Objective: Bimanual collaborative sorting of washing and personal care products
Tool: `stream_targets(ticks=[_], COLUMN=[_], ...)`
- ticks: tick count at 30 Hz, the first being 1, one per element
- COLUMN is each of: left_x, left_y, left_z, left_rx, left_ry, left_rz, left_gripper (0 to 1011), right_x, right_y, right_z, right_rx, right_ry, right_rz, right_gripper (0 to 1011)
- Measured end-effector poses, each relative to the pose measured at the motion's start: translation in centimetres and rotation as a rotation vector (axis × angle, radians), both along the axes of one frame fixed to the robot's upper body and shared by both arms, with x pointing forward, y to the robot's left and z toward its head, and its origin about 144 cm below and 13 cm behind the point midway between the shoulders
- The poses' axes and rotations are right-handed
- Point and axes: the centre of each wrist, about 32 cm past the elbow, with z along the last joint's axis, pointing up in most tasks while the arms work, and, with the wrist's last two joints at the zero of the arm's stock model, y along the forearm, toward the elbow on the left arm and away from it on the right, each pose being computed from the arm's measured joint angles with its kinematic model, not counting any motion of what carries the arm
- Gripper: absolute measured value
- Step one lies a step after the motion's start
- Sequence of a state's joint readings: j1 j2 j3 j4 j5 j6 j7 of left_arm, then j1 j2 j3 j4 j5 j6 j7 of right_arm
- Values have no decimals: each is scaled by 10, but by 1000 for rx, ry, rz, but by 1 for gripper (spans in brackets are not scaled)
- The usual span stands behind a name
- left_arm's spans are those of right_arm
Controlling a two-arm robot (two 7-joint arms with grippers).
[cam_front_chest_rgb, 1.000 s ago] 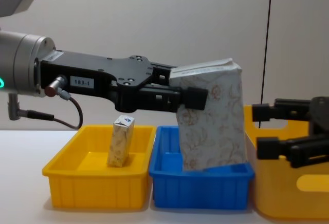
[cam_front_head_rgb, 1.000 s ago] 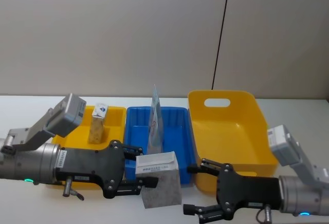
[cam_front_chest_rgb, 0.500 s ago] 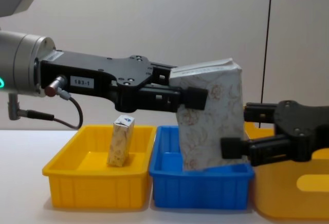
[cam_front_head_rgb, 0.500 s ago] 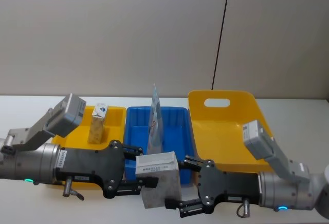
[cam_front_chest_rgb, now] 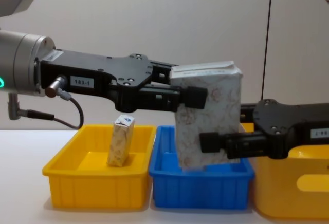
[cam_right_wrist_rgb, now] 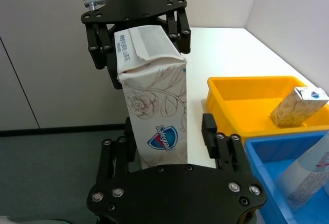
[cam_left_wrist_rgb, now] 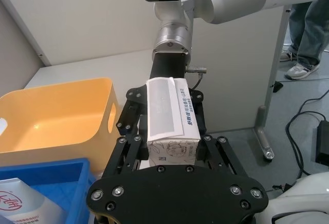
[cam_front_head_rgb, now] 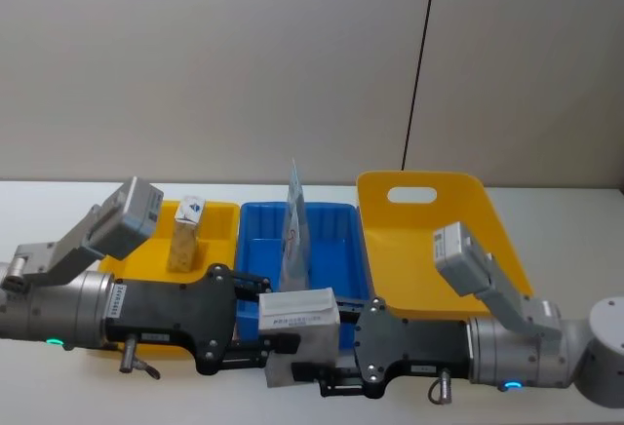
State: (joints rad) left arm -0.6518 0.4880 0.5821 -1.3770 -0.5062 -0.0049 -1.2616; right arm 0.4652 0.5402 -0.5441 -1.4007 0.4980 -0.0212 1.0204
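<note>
Since a second ago our right gripper (cam_right_wrist_rgb: 163, 149) has swept in from the lower right of the head view to its lower centre. The floral carton (cam_front_chest_rgb: 216, 108) now sits a little straighter in the middle of the chest view. We hold that carton in the air in front of the blue bin (cam_front_chest_rgb: 200, 188), and our left gripper (cam_front_chest_rgb: 198, 96) is clamped on its upper part, coming in from the left edge. The right gripper's fingers straddle the carton's lower half but are not yet closed: the right wrist view shows a gap between one pad and the carton's side. A small carton (cam_front_head_rgb: 185, 235) stands in the small yellow bin (cam_front_chest_rgb: 92, 188) at left. A pouch (cam_front_head_rgb: 292, 225) stands upright in the blue bin, while the large yellow bin (cam_front_head_rgb: 429, 240) at right holds nothing we can see. We judge this to be the handover, left arm to right. Next the right jaws should close squarely on the lower half, and only once that grip is firm should the left let go. If the left lets go too soon, the carton will drop towards the blue bin below. After that, we judge, the carton goes right to the large yellow bin.
</note>
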Motion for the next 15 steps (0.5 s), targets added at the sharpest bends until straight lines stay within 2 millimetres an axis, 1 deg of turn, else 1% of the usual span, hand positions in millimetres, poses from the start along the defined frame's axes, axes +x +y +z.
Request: stream_targets(ticks=[3, 5, 9, 11, 12, 15], left_x=[0, 0, 0, 0, 0, 0], left_y=[0, 0, 0, 0, 0, 0], left_z=[0, 0, 0, 0, 0, 0], left_rx=[0, -1, -1, -1, -1, -2], left_ry=[0, 0, -1, -1, -1, -1], left_rz=[1, 1, 1, 1, 2, 1], left_gripper=[429, 429, 429, 429, 429, 429], right_x=[2, 3, 4, 4, 5, 5], right_y=[1, 2, 3, 3, 3, 4], right_z=[1, 2, 4, 4, 5, 6], right_rx=[-3, -4, -7, -9, -9, -10], right_ry=[0, 0, 0, -1, -1, -3], right_rz=[7, 9, 17, 21, 23, 27], right_gripper=[675, 647, 482, 453, 391, 361])
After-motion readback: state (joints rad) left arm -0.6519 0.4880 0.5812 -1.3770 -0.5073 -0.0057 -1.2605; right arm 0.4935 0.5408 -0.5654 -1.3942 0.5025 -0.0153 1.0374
